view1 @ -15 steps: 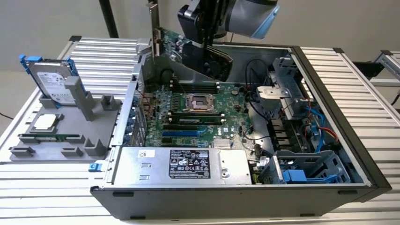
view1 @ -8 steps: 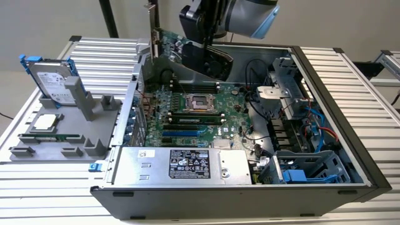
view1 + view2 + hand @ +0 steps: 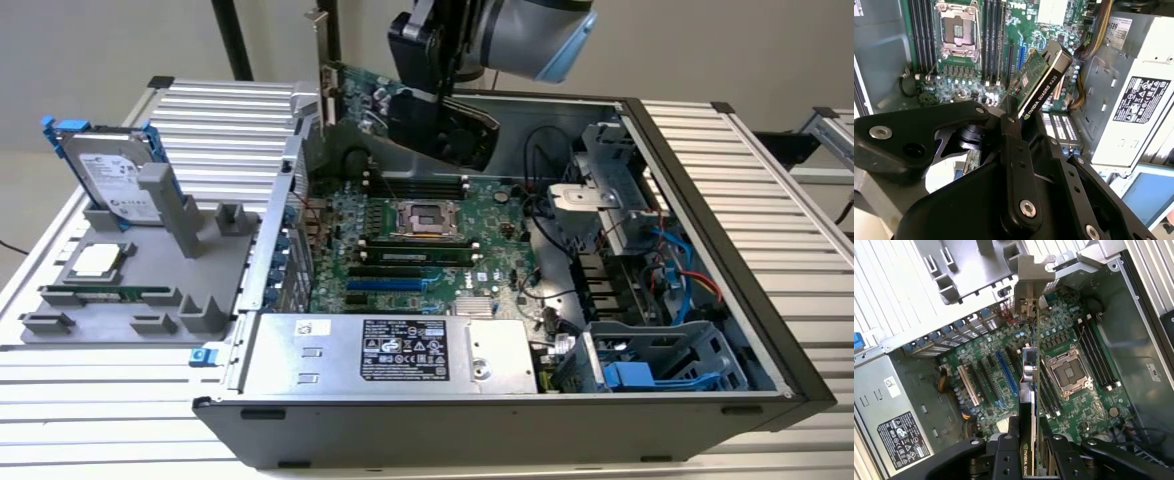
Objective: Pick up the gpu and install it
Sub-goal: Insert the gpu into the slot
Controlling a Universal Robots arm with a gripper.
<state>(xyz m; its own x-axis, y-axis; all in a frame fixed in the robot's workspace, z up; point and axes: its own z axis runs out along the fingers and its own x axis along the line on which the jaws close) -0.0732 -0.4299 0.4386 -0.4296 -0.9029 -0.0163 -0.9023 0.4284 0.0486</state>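
Pickup is done: the pincer (image 3: 1028,441) is clamped on the gpu (image 3: 1027,370), held edge-down over the motherboard (image 3: 1064,325) inside the open case (image 3: 467,435). Installation is left: judge the card not yet seated in any slot.

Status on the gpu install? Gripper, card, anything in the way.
Status: gripper shut on gpu. Card held above motherboard, not seated in a slot. Cables lie toward the drive-bay side, apart from the card.
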